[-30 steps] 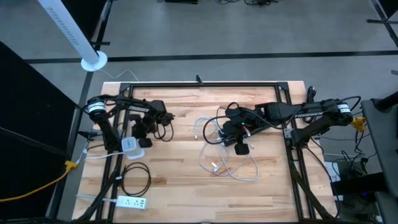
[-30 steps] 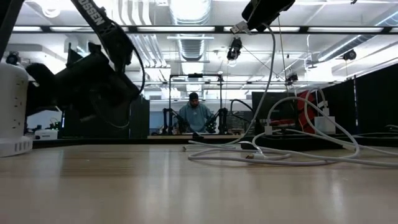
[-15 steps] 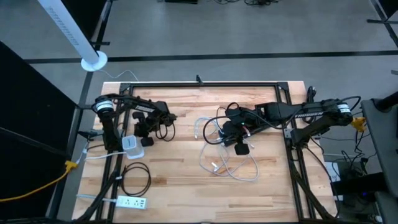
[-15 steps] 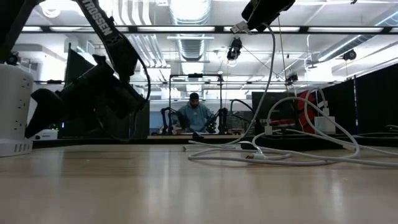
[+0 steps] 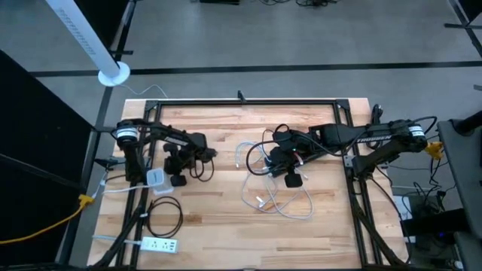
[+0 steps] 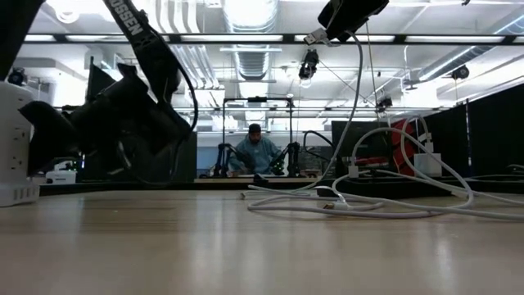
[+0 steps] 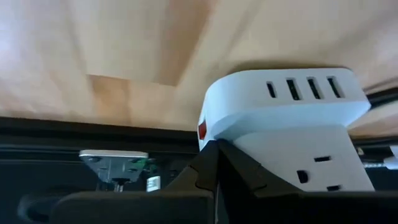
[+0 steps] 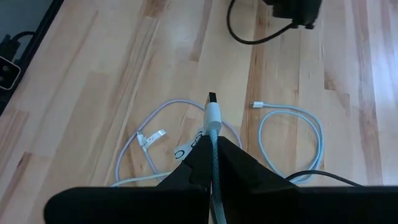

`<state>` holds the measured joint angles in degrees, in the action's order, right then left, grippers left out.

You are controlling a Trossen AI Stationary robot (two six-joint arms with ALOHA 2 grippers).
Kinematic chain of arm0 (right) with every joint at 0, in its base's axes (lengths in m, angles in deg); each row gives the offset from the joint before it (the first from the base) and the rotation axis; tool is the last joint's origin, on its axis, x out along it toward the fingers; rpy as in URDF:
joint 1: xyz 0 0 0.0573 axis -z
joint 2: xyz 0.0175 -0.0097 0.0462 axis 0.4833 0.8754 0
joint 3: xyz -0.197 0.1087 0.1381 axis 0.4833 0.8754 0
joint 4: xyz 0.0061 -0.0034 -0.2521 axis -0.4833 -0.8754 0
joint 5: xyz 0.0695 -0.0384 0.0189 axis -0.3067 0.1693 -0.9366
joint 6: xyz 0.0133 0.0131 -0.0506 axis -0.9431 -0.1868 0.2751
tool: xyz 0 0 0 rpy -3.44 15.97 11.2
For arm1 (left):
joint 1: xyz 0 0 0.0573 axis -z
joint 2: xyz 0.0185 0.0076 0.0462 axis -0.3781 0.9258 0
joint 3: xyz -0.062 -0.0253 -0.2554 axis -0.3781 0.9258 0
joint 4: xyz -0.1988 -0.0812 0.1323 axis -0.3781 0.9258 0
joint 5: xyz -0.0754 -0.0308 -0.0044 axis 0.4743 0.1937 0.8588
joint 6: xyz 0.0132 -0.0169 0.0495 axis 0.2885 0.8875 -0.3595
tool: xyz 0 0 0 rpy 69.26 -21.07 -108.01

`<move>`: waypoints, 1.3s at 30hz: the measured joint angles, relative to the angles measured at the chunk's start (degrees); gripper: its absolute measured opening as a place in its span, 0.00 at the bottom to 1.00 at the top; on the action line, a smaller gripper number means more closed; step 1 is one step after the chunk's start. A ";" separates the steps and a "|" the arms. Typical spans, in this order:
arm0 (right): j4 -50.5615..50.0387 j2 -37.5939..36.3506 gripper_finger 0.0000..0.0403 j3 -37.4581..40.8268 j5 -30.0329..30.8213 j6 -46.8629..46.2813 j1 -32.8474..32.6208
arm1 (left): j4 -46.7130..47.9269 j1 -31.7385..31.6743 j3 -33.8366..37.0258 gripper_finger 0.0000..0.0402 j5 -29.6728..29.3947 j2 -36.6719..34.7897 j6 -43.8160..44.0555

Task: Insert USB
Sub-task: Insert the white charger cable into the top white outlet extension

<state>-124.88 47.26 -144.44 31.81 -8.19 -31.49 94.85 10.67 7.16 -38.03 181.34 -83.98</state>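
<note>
Over by the charger block (image 5: 158,178), left pincer (image 5: 175,179) has slid closer, pinched together; right pincer (image 8: 210,163) clamps the USB cable (image 8: 212,118) mid-counter

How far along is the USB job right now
Done: the right gripper is shut on the USB cable, plug pointing forward. In hand: the left gripper, shut, sits close by the white power cube. Left: bringing the plug across and inserting it; the cube's ports are empty.
</note>
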 joint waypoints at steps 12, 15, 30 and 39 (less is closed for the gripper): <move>0.00 -0.06 0.00 0.00 0.00 0.25 0.00 | -1.78 4.37 -5.31 0.00 4.77 -0.02 -0.67; -0.02 -0.07 0.00 0.00 0.00 0.03 0.00 | -0.42 4.50 -5.93 0.00 2.54 -0.02 -0.86; -0.02 -0.07 0.00 0.00 0.00 0.31 -0.02 | -4.44 0.13 1.16 0.00 -2.42 2.12 -0.38; -0.26 -0.07 0.00 0.00 0.00 0.57 -0.01 | -4.80 4.89 1.01 0.00 2.40 1.70 0.28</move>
<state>-125.14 47.19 -144.44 31.81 -7.62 -31.51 90.05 15.56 8.18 -35.63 183.04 -83.70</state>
